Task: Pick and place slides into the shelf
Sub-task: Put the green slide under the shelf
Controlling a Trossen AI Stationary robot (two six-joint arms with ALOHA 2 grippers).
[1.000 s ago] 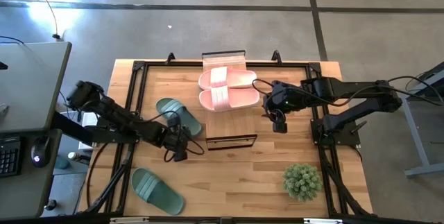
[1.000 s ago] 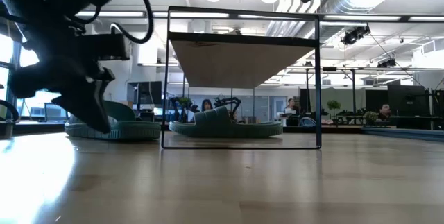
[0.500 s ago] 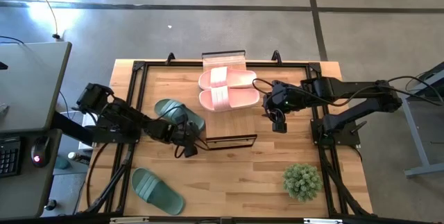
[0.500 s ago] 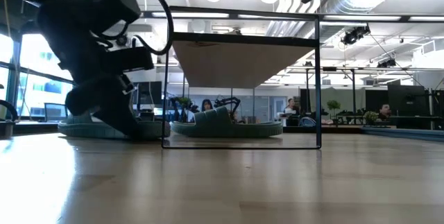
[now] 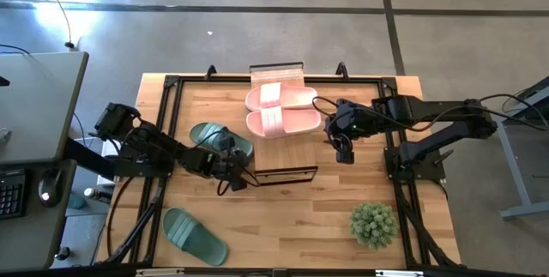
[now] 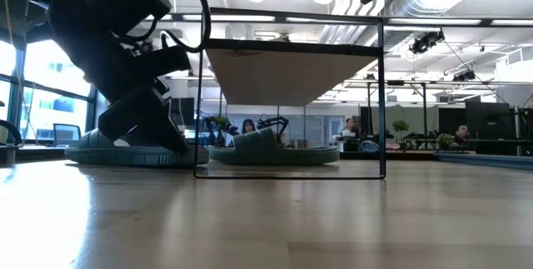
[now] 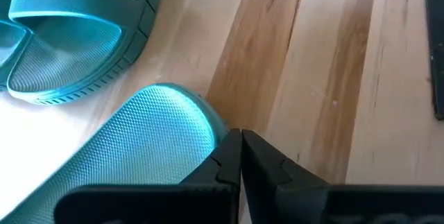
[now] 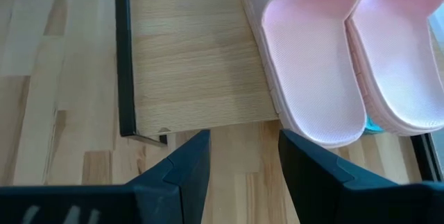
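On the table: the left gripper (image 5: 238, 180) is sitting low beside a green slide (image 5: 220, 139), right at the near-left corner of the shelf (image 5: 286, 144).
Left gripper fingers: they are pressed tight together, and in the left wrist view they are pinching nothing, just touching the edge of a green slide (image 7: 132, 151).
Right gripper: the right gripper (image 5: 343, 150) is waiting by the right side of the shelf with its fingers (image 8: 187, 165) spread apart and nothing between them.
Pink slides: two pink slides (image 5: 281, 110) are lying side by side on the shelf top.
Other green slides: one green slide (image 5: 194, 235) is lying alone at the near-left of the table, well apart from the shelf, and two more green slides are sitting under the shelf.
Doing this step well: I think the left arm is nudging the slide toward the space under the shelf, so it should be pushing slowly and straight, keeping clear of the black frame leg.
What the low view is showing: it is looking level under the shelf plank (image 6: 291, 61), so a slide already underneath is showing.
What the high view is showing: it is looking down on the pink pair and the plant (image 5: 374, 223), which the low view is missing.
What could go wrong: the slide may be turning sideways and catching on the frame.
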